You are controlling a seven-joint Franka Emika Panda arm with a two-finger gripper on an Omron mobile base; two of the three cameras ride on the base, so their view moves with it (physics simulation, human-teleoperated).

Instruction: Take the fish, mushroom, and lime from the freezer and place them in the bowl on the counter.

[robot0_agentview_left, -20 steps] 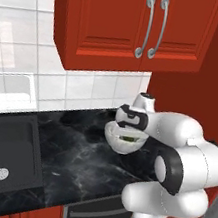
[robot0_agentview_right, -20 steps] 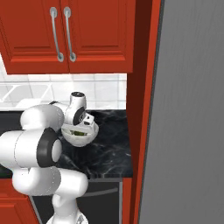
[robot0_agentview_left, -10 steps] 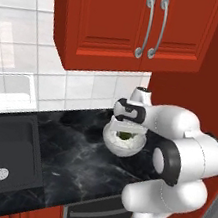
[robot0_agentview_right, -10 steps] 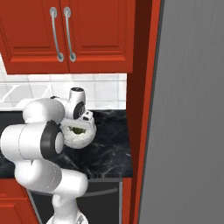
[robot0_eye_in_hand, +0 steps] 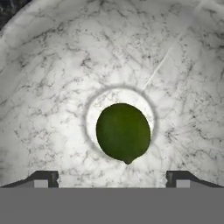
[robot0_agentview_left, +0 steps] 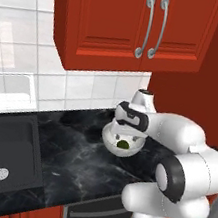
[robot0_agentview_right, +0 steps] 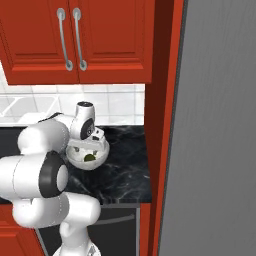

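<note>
The lime (robot0_eye_in_hand: 123,132), a dark green round fruit, lies free on the bottom of the white-grey marbled bowl (robot0_eye_in_hand: 52,87). My gripper (robot0_eye_in_hand: 113,178) hangs straight above it, open, its fingertips (robot0_eye_in_hand: 46,178) spread wider than the lime and touching nothing. From the base, the bowl (robot0_agentview_left: 109,139) stands on the black marble counter (robot0_agentview_left: 73,150) with the lime (robot0_agentview_left: 123,144) inside and the gripper (robot0_agentview_left: 126,130) just over its rim. The right base view has the same bowl (robot0_agentview_right: 75,159), lime (robot0_agentview_right: 89,157) and gripper (robot0_agentview_right: 90,145). The fish and mushroom are out of view.
The grey freezer (robot0_agentview_right: 215,150) stands tall at the right, behind a red panel (robot0_agentview_right: 162,125). Red wall cabinets (robot0_agentview_left: 136,24) hang over the counter. A black sink (robot0_agentview_left: 0,163) is set in at the left. Bare worktop (robot0_agentview_right: 125,170) lies between bowl and freezer.
The hand has shifted a little toward the sink side and settled over the bowl. Its jaws have spread wider and the lime now rests loose in the bowl.
</note>
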